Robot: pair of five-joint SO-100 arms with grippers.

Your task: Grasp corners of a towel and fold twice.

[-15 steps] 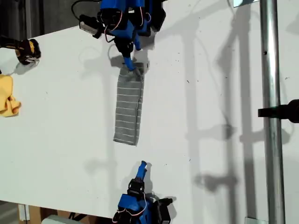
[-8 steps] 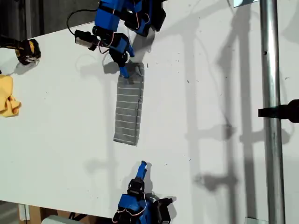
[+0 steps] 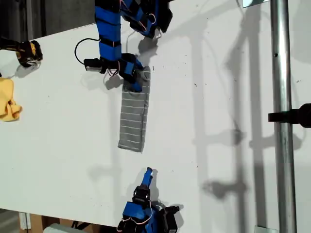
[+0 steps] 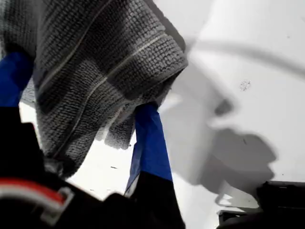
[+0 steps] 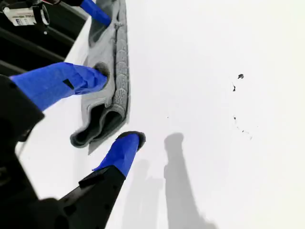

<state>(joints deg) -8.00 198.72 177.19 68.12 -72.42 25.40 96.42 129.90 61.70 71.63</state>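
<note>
Yellow cloth (image 3: 8, 104) lies bunched at the exterior view's left edge on the white counter (image 3: 218, 97), with a black-and-yellow object (image 3: 25, 52) just above it near the far edge. Further toward the middle of that view, the towel (image 3: 134, 114), grey with thin pale stripes, lies folded into a long narrow strip running from the far side toward the near side. My first tool (image 3: 135, 80) sits at the strip's far end, pinching that end: in the first wrist view the striped fabric (image 4: 100, 62) hangs bunched between the blue fingers (image 4: 150, 143), lifted off the counter. My second tool (image 3: 147, 175) hovers near the counter's near edge, just short of the strip's near end and apart from it, its fingers (image 5: 119, 152) spread and holding nothing; the second wrist view shows the rolled end of the towel (image 5: 107, 112) lying between and beyond them. Toward the exterior view's right, a metal pole (image 3: 282, 121) crosses the scene.
</note>
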